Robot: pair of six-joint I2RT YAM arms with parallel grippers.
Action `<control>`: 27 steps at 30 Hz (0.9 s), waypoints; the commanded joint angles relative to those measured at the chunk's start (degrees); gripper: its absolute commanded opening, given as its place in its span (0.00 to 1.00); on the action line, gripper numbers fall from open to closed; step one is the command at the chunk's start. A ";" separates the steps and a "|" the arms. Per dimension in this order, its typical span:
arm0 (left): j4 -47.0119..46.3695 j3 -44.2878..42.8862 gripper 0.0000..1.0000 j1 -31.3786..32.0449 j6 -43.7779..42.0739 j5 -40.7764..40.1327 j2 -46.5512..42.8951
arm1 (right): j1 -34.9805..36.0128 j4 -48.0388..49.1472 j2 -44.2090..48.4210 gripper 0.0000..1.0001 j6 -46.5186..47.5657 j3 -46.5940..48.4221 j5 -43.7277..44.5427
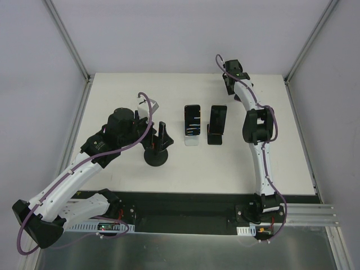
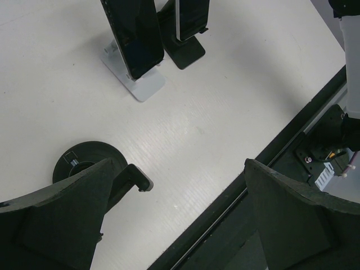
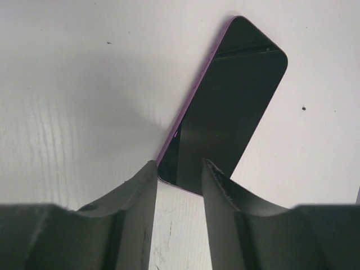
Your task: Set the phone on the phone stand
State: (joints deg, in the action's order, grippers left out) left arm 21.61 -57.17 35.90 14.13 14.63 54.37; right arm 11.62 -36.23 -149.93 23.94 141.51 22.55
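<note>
A dark phone (image 3: 230, 107) with a purple edge lies flat on the white table, seen clearly only in the right wrist view. My right gripper (image 3: 179, 169) hovers over its near end, jaws a narrow gap apart and holding nothing. In the top view this gripper (image 1: 230, 84) is at the far right of the table and hides most of the phone. An empty black round-based phone stand (image 1: 156, 157) stands left of centre. It also shows in the left wrist view (image 2: 79, 160), partly behind my finger. My left gripper (image 2: 185, 219) is wide open and empty, just above this stand (image 1: 156, 139).
Two more phones stand upright mid-table: one (image 1: 193, 119) on a white stand (image 2: 140, 84), one (image 1: 217, 119) on a black stand (image 2: 185, 50). The table's black front rail (image 1: 185, 205) runs along the near edge. Grey walls enclose the back and sides.
</note>
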 commanded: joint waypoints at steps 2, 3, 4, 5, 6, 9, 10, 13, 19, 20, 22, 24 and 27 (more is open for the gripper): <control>-2.62 0.39 0.97 -0.48 0.72 1.10 -0.14 | 0.86 0.81 -0.53 0.32 12.41 1.39 -0.84; -2.62 0.39 0.97 -0.48 0.64 1.19 0.03 | 1.04 0.63 -1.15 0.31 13.66 2.27 0.47; -2.62 0.39 0.97 -0.48 0.64 1.19 0.12 | 1.47 0.72 -1.68 0.27 14.98 2.71 1.70; -2.62 0.30 0.97 -0.48 0.64 1.19 0.21 | 1.57 0.72 -2.73 0.24 16.12 3.06 2.50; -2.62 0.21 0.97 -0.39 0.64 1.27 0.47 | 1.74 1.07 -3.00 0.23 17.96 3.15 2.94; -2.62 0.30 0.97 -0.48 0.72 1.27 0.83 | 2.09 2.74 -3.62 0.24 20.17 2.98 4.17; -2.71 0.30 0.97 -0.48 0.81 1.10 1.00 | 2.27 3.18 -3.62 0.23 20.44 2.81 3.74; -2.88 0.21 0.97 -0.48 0.81 1.36 1.35 | 3.23 6.78 -2.74 0.23 22.19 0.79 3.91; -2.80 0.21 0.97 -0.48 0.81 1.19 1.62 | 4.11 7.84 -2.91 0.22 22.72 1.49 2.59; -2.88 0.21 0.97 -0.48 0.72 1.10 1.62 | 4.12 7.75 -3.18 0.19 22.90 1.05 2.77; -2.80 0.21 0.97 -0.48 0.81 1.19 1.62 | 3.77 7.14 -3.53 0.17 23.25 0.87 3.03; -2.88 0.21 0.97 -0.48 0.81 1.19 1.62 | 3.41 5.83 -3.97 0.16 23.78 0.35 1.98; -2.80 0.30 0.97 -0.57 0.81 1.36 1.71 | 2.89 4.59 -4.67 0.14 24.31 -0.01 3.03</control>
State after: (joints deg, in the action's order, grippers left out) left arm 21.21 -57.14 35.90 14.22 14.79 56.01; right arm 15.49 -30.30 -154.17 46.39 141.67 24.67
